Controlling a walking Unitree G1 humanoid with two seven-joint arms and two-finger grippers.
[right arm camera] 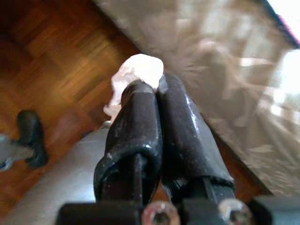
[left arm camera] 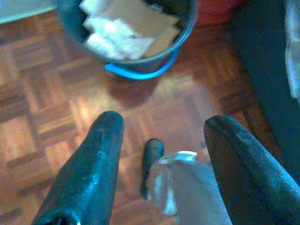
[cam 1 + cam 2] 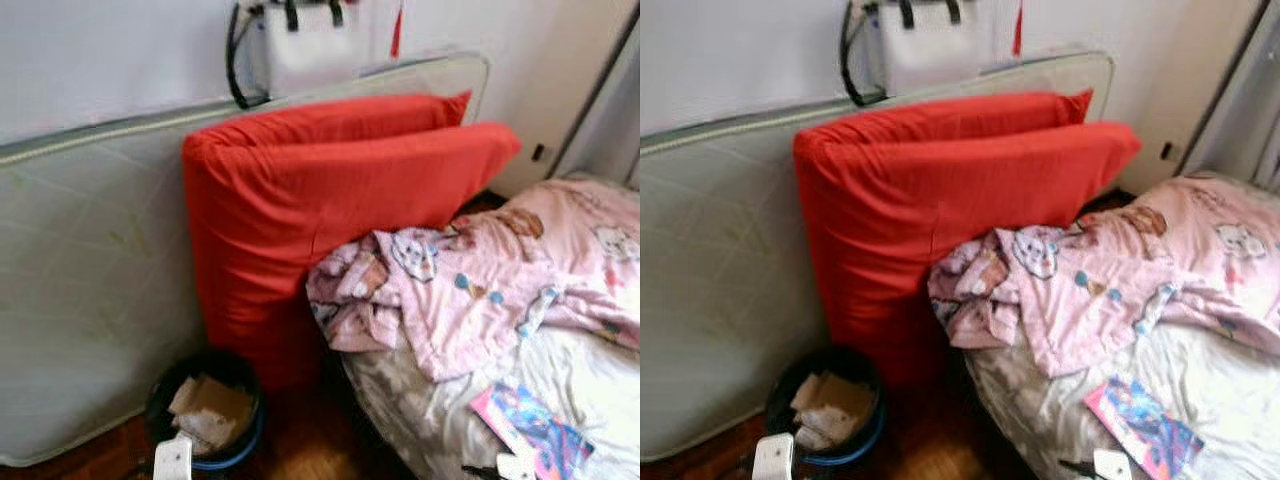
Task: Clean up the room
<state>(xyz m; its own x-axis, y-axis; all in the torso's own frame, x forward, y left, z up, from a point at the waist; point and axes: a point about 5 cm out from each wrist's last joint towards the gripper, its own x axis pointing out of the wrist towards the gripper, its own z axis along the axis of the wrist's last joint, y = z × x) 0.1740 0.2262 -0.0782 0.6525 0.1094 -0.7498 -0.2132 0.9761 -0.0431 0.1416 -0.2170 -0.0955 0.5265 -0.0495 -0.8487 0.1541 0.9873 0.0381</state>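
Right gripper pinches a wad of tissue; the bin is the likely goal.

The right gripper (image 1: 151, 93) has its fingers pressed on the crumpled tissue (image 1: 136, 77), a roundish wad with no clear long axis. The waste bin (image 3: 207, 412) lies off to its left, nearer the spread, empty left gripper (image 2: 161, 136).

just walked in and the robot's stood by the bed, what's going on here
The robot is tidying a bedroom. Its right gripper is shut on a small crumpled white wad of tissue, held over the wooden parquet floor beside the bed. The left gripper is open and hangs above the floor near a dark round bin with a blue rim, which already holds paper and cardboard scraps. A rumpled pink patterned blanket lies on the bed, next to big red cushions.
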